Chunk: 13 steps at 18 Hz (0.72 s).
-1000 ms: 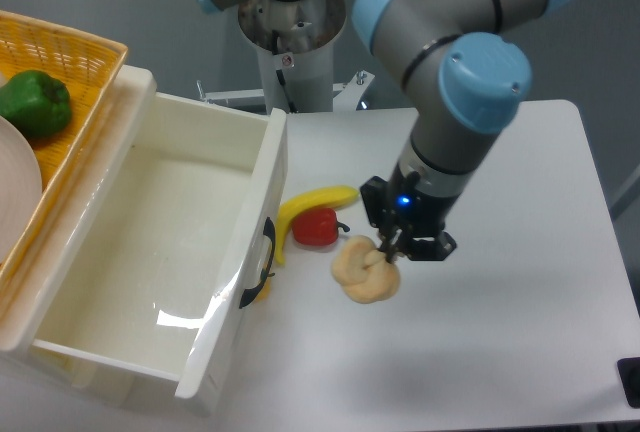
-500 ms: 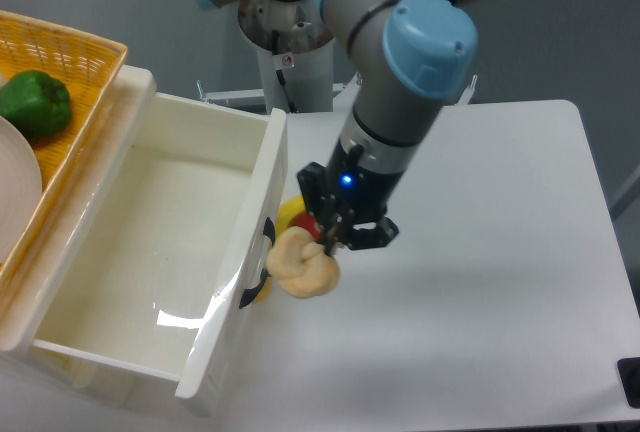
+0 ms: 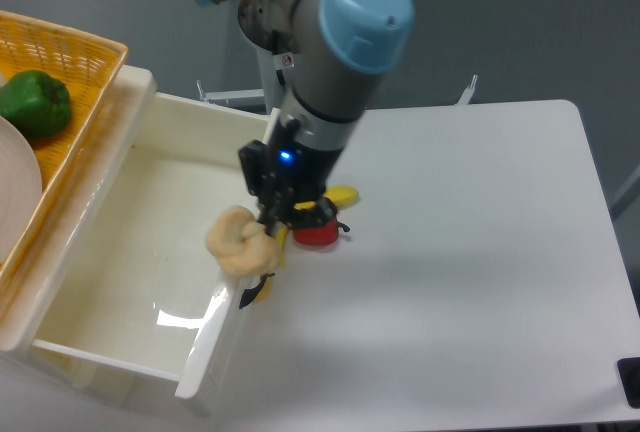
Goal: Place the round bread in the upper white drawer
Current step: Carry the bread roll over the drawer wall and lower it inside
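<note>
- Tool (image 3: 268,227) was clamped on the pale tan, lumpy round bread (image 3: 240,242), over the glossy white plastic upper drawer (image 3: 130,252) front.
- Bread looked soft, light; gripped by one lobe, it could squash.

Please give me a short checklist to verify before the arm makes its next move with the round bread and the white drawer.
1. Bread held: the jaws of the gripper are shut on the round bread. Ok.
2. Drawer open: the upper white drawer is pulled out, its inside showing. Ok.
3. Bread fully inside the drawer outline: it hangs at the front panel, partly over the edge. Not ok, move further left first.
4. Height above the front panel: one view only. Cannot tell.
5. Landing spot free: nothing shows on the drawer floor. Ok.
6. Nearby items: the red pepper and banana lie on the table, outside the drawer. Ok.
</note>
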### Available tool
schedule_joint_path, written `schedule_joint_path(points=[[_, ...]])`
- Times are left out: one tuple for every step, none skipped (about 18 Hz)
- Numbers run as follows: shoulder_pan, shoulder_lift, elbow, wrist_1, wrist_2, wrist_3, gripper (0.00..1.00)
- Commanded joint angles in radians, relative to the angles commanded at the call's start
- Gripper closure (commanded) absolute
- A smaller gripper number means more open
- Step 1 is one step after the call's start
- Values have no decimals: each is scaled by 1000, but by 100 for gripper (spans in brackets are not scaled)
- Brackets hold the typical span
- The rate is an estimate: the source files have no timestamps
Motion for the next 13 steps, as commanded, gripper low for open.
schedule_joint_path(points=[[-5, 2, -3, -2, 0, -2, 100], [-6, 3, -6, 0, 0, -2, 100], [-8, 3, -9, -2, 0, -2, 100], [-15, 3, -17, -2, 2, -3, 100], [-18, 6, -26, -2, 2, -3, 100], [-21, 14, -34, 0, 3, -3, 100], [-22, 17, -37, 3, 3, -3, 100], [-23, 15, -37, 3, 3, -5, 100], [-32, 12, -38, 5, 5, -5, 100], [-37, 11, -38, 5, 3, -5, 99], [-41, 8, -38, 5, 3, -5, 95], [-41, 6, -40, 5, 3, -5, 93], [-43, 6, -41, 6, 3, -5, 91]])
